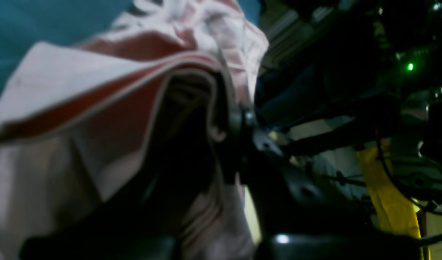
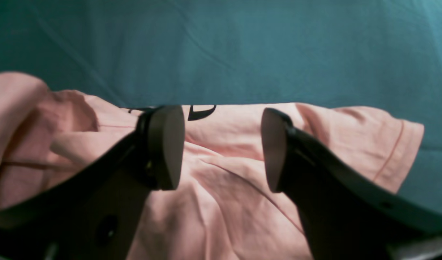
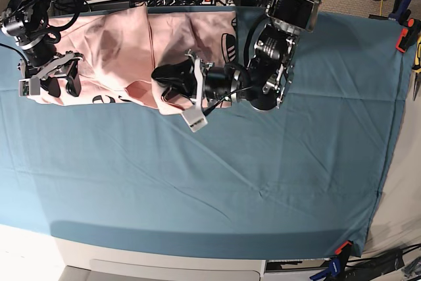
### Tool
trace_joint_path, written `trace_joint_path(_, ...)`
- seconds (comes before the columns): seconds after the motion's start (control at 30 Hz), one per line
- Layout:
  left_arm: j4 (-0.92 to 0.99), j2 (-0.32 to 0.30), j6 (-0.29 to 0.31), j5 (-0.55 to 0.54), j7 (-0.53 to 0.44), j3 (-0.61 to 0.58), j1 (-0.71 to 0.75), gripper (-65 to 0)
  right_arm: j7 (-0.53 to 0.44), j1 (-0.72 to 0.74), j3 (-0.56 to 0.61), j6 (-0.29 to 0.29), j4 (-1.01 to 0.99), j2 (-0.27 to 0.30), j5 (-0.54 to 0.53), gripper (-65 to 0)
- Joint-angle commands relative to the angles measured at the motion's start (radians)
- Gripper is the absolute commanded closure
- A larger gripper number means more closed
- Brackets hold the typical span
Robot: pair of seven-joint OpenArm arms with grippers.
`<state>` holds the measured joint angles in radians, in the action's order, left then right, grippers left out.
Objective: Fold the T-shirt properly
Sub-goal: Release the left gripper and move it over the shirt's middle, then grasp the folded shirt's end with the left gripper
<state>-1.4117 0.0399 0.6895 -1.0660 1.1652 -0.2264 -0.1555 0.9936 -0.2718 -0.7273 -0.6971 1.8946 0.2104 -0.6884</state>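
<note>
At the far edge of the teal surface (image 3: pixel 263 182), the T-shirt (image 3: pixel 125 44) lies bunched, long axis along that edge. Left tool (image 3: pixel 172 76) is clamped on its near hem mid-shirt; right tool (image 3: pixel 54 74) hangs wide open, holding nothing, over the sleeve end.

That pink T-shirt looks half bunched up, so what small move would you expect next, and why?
Probably the left hand should move a little further left with the T-shirt, then open. The right hand's fingers stand wide apart just above the sleeve end, gripping nothing, while the left hand is already shut on a bunched fold near the middle. Once let go, the cloth could be lifted and spread on the teal table cloth.
</note>
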Motion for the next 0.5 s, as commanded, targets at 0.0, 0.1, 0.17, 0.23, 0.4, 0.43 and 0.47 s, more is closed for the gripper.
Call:
trace_joint_path(0.0,-0.015,0.016,0.009,-0.034,-0.022,0.0,-0.016,0.0,-0.03,0.006,-0.006,-0.001,0.016,0.014,-0.021,-33.9)
trace_joint_path(0.1,-0.015,0.016,0.009,-0.034,-0.022,0.0,-0.016,0.0,-0.034,0.006,-0.006,-0.001,0.016,0.014,-0.021,-33.9)
trace_joint_path(0.17,-0.015,0.018,0.009,-0.037,-0.022,0.0,-0.015,0.0,-0.037,0.006,-0.006,-0.001,0.016,0.014,-0.021,-33.9)
trace_joint_path(0.23,-0.015,0.027,0.009,-0.037,-0.022,0.0,-0.011,0.0,-0.037,0.006,-0.006,-0.001,0.016,0.014,-0.021,-33.9)
trace_joint_path(0.4,-0.015,0.057,0.009,-0.037,-0.022,-0.001,-0.008,0.0,-0.037,0.006,-0.006,-0.001,0.016,0.014,-0.021,-33.9)
trace_joint_path(0.43,-0.015,0.06,0.009,-0.037,-0.022,-0.001,-0.008,0.0,-0.037,0.006,-0.006,-0.001,0.016,0.014,-0.021,-33.9)
trace_joint_path(0.47,-0.015,0.063,0.009,-0.037,-0.022,-0.001,-0.008,0.0,-0.037,0.006,-0.006,-0.001,0.016,0.014,-0.021,-33.9)
